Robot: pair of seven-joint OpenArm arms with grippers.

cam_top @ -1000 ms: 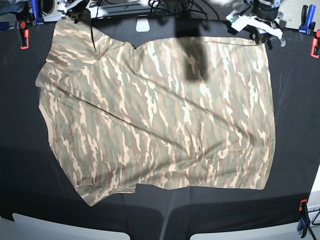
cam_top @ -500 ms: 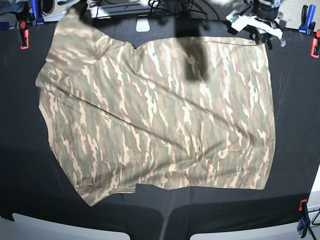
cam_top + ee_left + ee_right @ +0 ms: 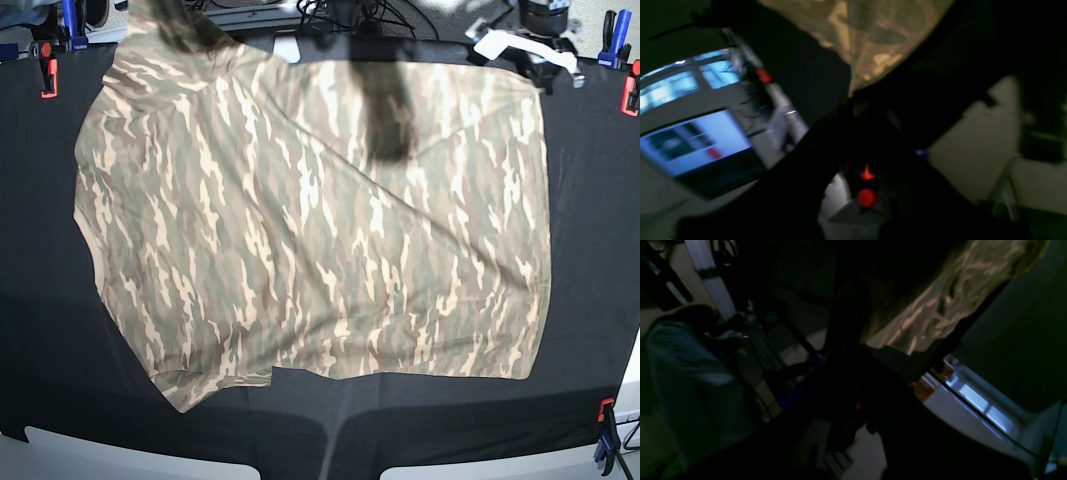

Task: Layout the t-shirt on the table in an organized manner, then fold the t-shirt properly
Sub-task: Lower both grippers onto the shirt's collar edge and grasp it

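The camouflage t-shirt (image 3: pixel 320 220) lay spread across the black-draped desk (image 3: pixel 590 250), its far edge lifted at both far corners. The left gripper (image 3: pixel 853 100) had its jaws closed on one corner; the right gripper (image 3: pixel 870 340) seemed to pinch the other, though darkness hid its jaws.

Bright overhead light fills the base view, a dark shadow crossing the t-shirt (image 3: pixel 390 120); both wrist views are dim and motion-blurred.
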